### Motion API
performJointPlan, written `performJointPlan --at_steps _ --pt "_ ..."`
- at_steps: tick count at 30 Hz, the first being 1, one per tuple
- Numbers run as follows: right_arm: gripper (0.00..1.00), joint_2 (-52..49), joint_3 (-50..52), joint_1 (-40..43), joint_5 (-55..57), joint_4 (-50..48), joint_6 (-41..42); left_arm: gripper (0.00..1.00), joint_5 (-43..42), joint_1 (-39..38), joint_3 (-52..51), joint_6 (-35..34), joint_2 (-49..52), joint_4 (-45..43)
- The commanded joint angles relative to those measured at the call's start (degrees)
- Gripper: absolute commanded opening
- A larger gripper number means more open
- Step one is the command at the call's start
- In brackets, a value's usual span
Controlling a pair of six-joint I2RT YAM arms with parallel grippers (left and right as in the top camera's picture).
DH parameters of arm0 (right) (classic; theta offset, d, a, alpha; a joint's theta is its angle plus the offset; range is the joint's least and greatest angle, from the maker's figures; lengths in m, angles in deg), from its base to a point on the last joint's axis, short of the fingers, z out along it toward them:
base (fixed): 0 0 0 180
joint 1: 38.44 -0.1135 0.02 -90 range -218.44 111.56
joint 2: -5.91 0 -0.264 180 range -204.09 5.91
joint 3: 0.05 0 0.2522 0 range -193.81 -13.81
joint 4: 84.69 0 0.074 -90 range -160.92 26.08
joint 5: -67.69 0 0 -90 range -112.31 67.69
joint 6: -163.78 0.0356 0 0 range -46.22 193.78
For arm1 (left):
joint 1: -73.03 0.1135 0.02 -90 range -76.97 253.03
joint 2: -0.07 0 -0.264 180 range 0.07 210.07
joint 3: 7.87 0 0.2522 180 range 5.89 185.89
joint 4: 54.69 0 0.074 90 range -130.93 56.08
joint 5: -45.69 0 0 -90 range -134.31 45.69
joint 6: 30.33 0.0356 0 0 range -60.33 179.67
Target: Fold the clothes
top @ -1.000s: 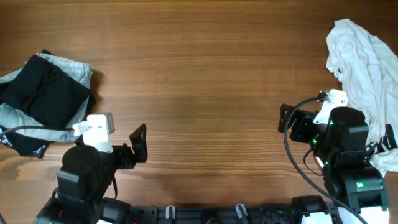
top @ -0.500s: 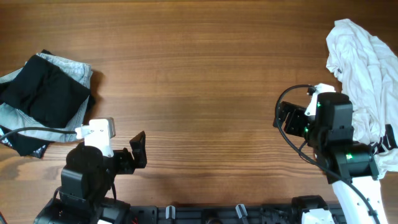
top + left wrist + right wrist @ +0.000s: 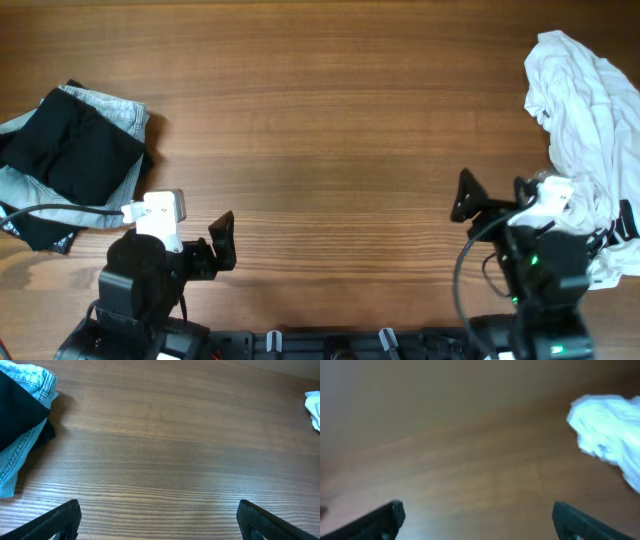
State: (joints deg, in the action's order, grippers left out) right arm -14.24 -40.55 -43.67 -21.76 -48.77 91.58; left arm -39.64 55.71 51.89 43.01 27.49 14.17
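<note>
I saw the white cloth (image 3: 585,110) lying crumpled at the right edge of the table (image 3: 320,110), and a black garment (image 3: 70,150) resting on pale denim (image 3: 125,112) at the left edge. My right gripper (image 3: 466,197) hung near the white heap, not touching it, its fingers (image 3: 380,517) spread apart and empty, though that wrist view was blurred. My left gripper (image 3: 222,240) was near the dark pile over bare wood, fingers (image 3: 55,520) likewise wide apart, holding nothing.

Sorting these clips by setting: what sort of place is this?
Likely a robot lab workbench, not a home: wooden table, left arm and right arm at its edge, white garment and dark clothes pile.
</note>
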Motion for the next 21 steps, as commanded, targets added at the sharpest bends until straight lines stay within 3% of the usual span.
performJointPlan --at_steps 1,5,8,13,14,21 --pt "1.00 9.05 10.97 -1.31 -5.14 -8.92 -2.86 1.00 0.55 -0.37 -0.31 -0.33 -0.31 -0.13" --pt "1.00 16.55 20.70 -1.33 -6.99 -19.10 -3.61 1.00 0.55 -0.37 -0.31 -0.31 -0.31 -0.13" --pt "1.00 19.98 26.45 -1.33 -7.74 -27.26 -9.62 1.00 0.55 -0.37 -0.31 -0.33 -0.31 -0.13" --pt "1.00 20.00 26.45 -1.36 -7.48 -25.35 -23.96 1.00 0.55 -0.37 -0.31 -0.33 -0.31 -0.13" --pt "1.00 20.00 26.45 -1.36 -7.41 -21.81 -23.37 1.00 0.55 -0.37 -0.31 -0.33 -0.31 -0.11" --pt "1.00 20.00 26.43 -1.46 -6.43 -22.51 -20.81 1.00 0.55 -0.37 -0.31 -0.33 -0.31 -0.13"
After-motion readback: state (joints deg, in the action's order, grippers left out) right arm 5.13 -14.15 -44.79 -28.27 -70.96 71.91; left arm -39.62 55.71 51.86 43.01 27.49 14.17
